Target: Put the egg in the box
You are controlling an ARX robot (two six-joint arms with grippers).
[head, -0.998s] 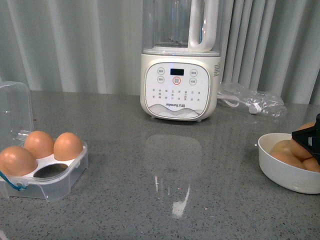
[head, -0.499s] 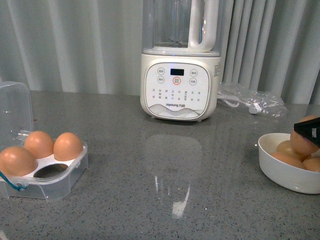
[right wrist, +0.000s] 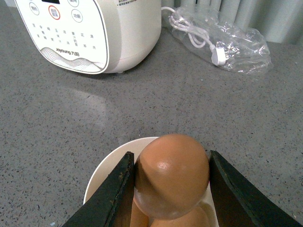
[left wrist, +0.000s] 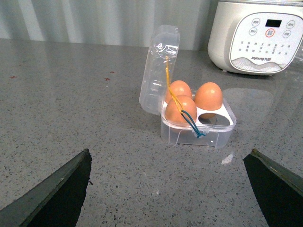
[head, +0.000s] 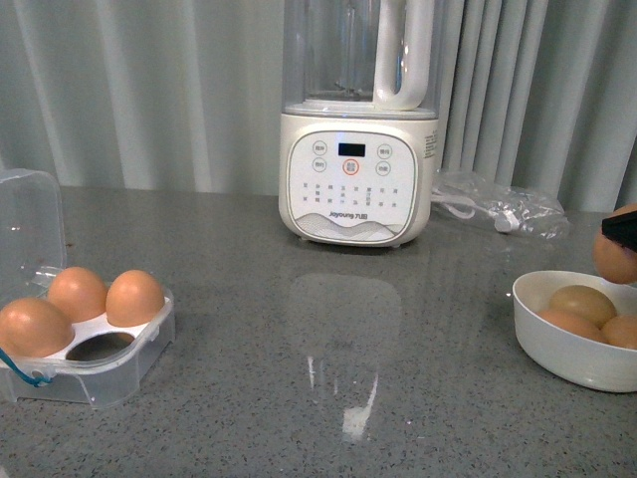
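Note:
My right gripper is shut on the egg, a smooth orange-brown one, and holds it above the white bowl at the far right of the front view. In the right wrist view the egg sits between both dark fingers over the bowl. The box, a clear egg case with its lid up, stands at the far left and holds three brown eggs with one cell bare. My left gripper is open and hangs short of the box, apart from it.
A white Joyoung blender stands at the back middle. A bagged power cord lies to its right. The bowl holds three more brown eggs. Grey speckled counter stretches between box and bowl.
My right gripper has risen out of the bowl with the egg in it and now holds it above the rim. The box and its eggs have not moved.

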